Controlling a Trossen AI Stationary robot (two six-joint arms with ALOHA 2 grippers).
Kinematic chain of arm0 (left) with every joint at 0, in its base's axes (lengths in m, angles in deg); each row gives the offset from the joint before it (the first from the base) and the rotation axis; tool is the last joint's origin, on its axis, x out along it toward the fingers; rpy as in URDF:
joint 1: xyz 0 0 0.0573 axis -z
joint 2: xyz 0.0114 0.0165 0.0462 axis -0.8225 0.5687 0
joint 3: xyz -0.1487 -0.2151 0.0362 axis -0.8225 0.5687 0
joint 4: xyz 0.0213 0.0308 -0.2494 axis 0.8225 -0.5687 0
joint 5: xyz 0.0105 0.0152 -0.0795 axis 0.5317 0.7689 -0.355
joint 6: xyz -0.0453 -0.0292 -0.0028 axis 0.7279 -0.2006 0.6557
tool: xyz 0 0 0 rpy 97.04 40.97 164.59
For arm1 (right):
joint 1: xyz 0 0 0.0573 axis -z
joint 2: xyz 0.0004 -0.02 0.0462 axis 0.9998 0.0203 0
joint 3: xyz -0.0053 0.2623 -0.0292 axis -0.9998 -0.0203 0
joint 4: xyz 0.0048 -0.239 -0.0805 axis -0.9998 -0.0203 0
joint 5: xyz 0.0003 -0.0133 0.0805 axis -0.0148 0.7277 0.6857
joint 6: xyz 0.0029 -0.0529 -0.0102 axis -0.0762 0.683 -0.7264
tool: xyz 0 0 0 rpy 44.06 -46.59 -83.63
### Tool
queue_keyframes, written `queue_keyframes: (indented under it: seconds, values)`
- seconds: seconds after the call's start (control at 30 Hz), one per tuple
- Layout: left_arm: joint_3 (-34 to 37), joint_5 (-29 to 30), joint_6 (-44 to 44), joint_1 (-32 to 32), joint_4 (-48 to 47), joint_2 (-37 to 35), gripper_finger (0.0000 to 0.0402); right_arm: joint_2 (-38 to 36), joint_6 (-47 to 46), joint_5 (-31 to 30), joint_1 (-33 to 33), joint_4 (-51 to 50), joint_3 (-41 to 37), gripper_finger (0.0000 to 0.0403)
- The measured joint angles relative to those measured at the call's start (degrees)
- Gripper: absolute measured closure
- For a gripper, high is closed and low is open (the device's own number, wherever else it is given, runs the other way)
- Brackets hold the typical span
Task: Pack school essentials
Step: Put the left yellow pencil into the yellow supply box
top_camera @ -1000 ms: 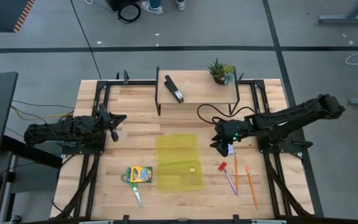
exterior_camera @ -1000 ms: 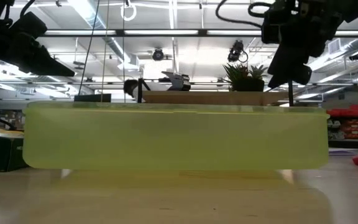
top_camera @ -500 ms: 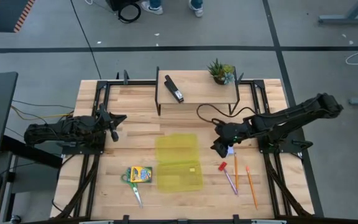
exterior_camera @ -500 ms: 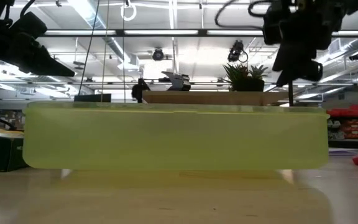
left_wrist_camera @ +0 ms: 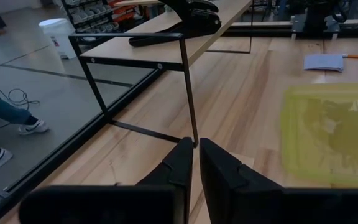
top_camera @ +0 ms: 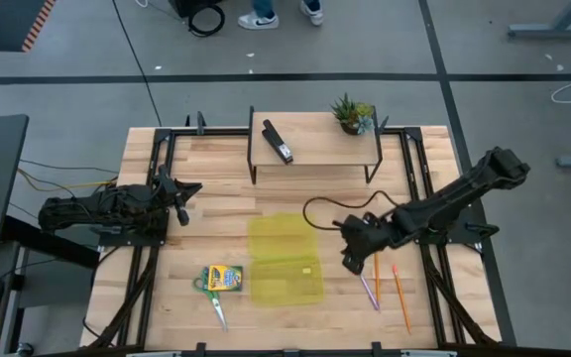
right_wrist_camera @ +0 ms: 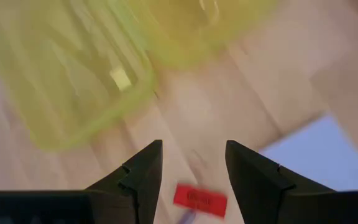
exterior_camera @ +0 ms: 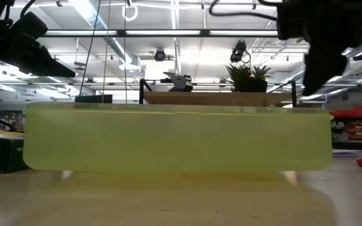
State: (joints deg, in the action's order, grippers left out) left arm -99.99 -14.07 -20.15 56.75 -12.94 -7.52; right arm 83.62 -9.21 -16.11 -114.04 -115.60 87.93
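Note:
My right gripper [top_camera: 353,260] is open and hovers over the small red piece [right_wrist_camera: 199,199], which lies on the table and shows between its two fingers in the right wrist view. The lavender-blue notepad [right_wrist_camera: 328,149] lies flat just beyond it. The translucent yellow-green box [top_camera: 285,258] lies open at the table's middle. The crayon box [top_camera: 223,278] and green-handled scissors [top_camera: 214,302] lie to the left of that box. Orange pencils [top_camera: 399,293] and a purple pen [top_camera: 368,291] lie to its right. My left gripper [top_camera: 181,190] is shut and waits at the table's left.
A low wooden shelf [top_camera: 315,149] stands at the far edge, carrying the black stapler [top_camera: 278,142] and the small potted plant [top_camera: 352,113]. Black frame rails run along the table's left and right sides. Bare wood lies between my left gripper and the yellow-green box.
My right gripper has moved toward the table's near edge, from above the notepad to above the red piece. The arm has moved along with it. The objects on the table have stayed where they were.

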Motion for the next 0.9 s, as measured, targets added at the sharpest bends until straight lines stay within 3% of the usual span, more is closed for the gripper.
queue_keyframes:
  seconds: [0.23,0.33,0.7,0.9]
  values:
    - [0.0,-0.02,0.01,0.0,-0.01,0.0,0.0373,3.78,-13.77,-0.53,-7.85,-6.6,0.11,0.0219]
    - [0.0,-0.02,-0.01,0.0,-0.01,0.0,0.037,5.23,-17.84,2.06,-9.53,-8.5,0.11,0.021]
    - [0.0,-0.02,0.01,0.0,0.38,0.0,0.0368,9.17,-24.3,1.84,-15.42,-6.81,0.09,0.016]
    - [0.0,-0.01,0.01,0.0,0.38,0.0,0.0373,8.69,-42.74,-1.11,-20.37,-13.87,0.07,0.0167]
